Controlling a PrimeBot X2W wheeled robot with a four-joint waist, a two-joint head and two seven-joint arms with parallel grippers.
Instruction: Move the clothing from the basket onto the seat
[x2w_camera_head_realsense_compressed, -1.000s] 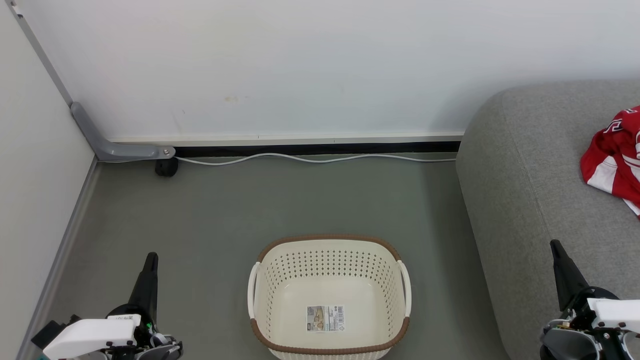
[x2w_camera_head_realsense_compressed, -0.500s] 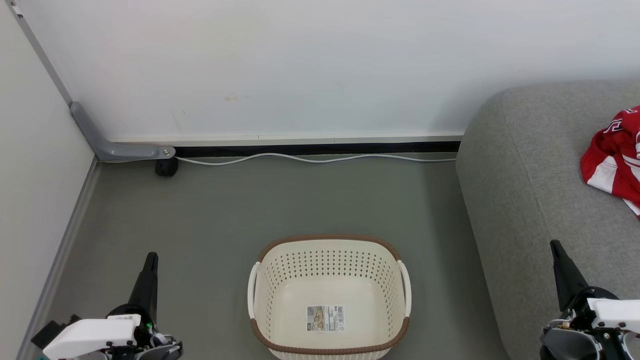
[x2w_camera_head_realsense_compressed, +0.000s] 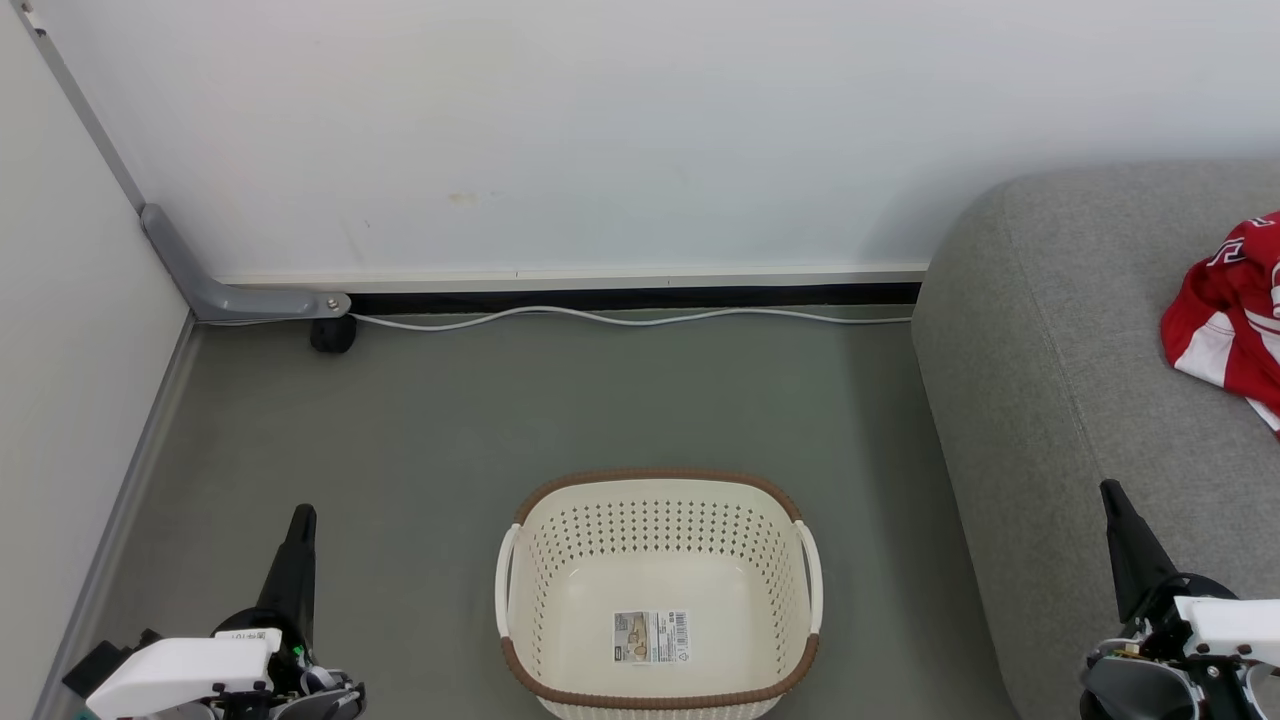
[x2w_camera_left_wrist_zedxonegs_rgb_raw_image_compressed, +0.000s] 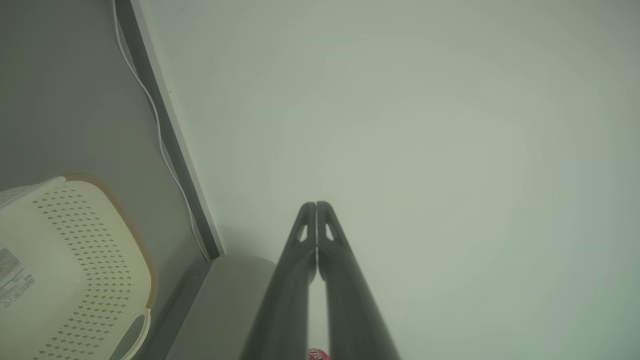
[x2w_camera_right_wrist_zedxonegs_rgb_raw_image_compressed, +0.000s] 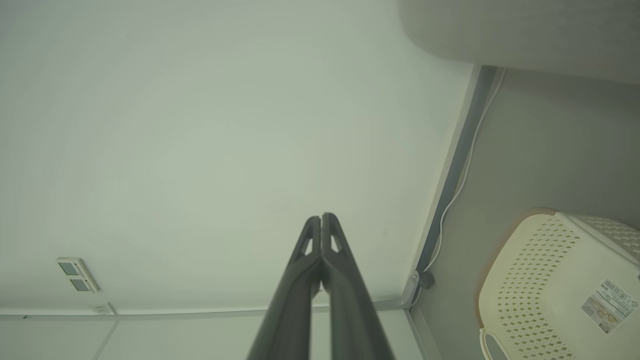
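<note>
The cream basket (x2w_camera_head_realsense_compressed: 658, 500) with a brown rim stands on the floor at the bottom centre, with nothing in it but a barcode sticker on its floor; it shows too in the left wrist view (x2w_camera_left_wrist_zedxonegs_rgb_raw_image_compressed: 90, 260) and the right wrist view (x2w_camera_right_wrist_zedxonegs_rgb_raw_image_compressed: 545, 280). Red and white clothing (x2w_camera_head_realsense_compressed: 1228, 315) lies on the grey seat (x2w_camera_head_realsense_compressed: 1080, 340) at the right edge. My left gripper (x2w_camera_head_realsense_compressed: 302, 514) is shut and holds nothing, low at the left of the basket; its tips (x2w_camera_left_wrist_zedxonegs_rgb_raw_image_compressed: 316, 205) meet. My right gripper (x2w_camera_head_realsense_compressed: 1108, 488) is shut and holds nothing, over the seat's front; its tips (x2w_camera_right_wrist_zedxonegs_rgb_raw_image_compressed: 321, 218) meet.
A white wall runs along the back with a dark skirting strip and a white cable (x2w_camera_head_realsense_compressed: 620, 318) along its foot. A grey metal bracket (x2w_camera_head_realsense_compressed: 215, 295) with a black caster sits in the left corner. Grey-green floor (x2w_camera_head_realsense_compressed: 560, 400) lies between the wall and the basket.
</note>
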